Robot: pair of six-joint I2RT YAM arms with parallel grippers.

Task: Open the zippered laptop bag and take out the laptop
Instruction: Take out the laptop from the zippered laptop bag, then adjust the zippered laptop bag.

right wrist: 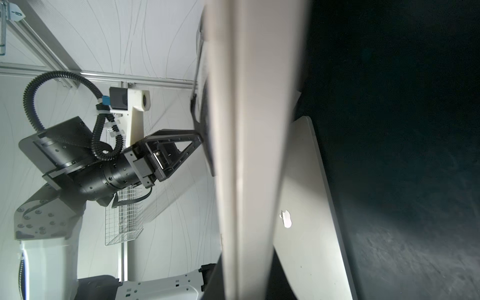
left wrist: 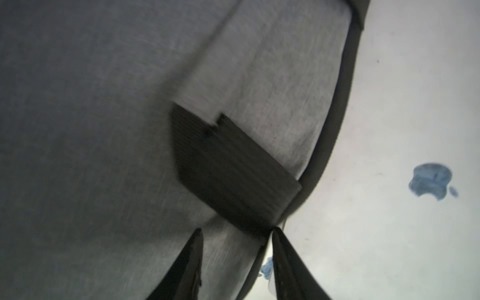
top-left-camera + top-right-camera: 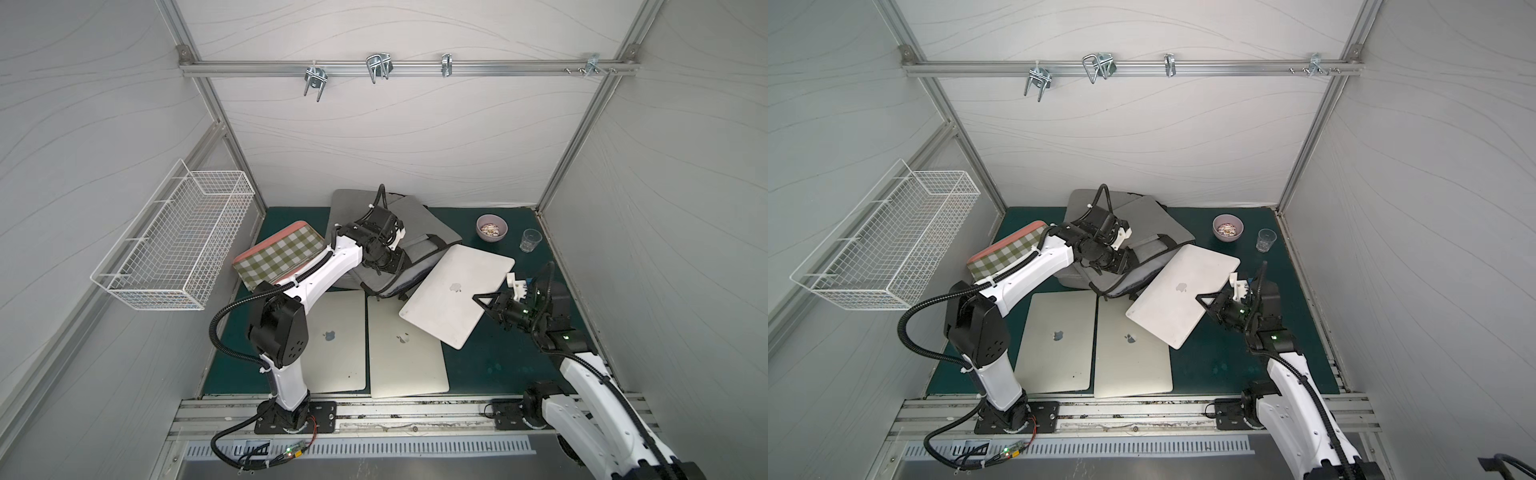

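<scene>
The right gripper [image 3: 482,300] pinches the right long edge of the laptop [image 3: 457,291], whose far corner lies just beside the bag [image 3: 419,224], where the left gripper [image 2: 236,259] sits spread.

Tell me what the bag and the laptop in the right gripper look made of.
Laptop bag: grey woven fabric, matte; the weave shows in the left wrist view. Laptop: probably aluminium, pale satin finish, thin rigid slab; painted plastic cannot be ruled out.

Pale grey wall panels [image 3: 395,137] with faint wavy lines enclose a dark green table mat [image 3: 498,365]. A silver aluminium rail [image 3: 498,66] carries metal hooks [image 3: 377,68]; a white wire basket [image 3: 174,245] hangs on one side wall.
</scene>
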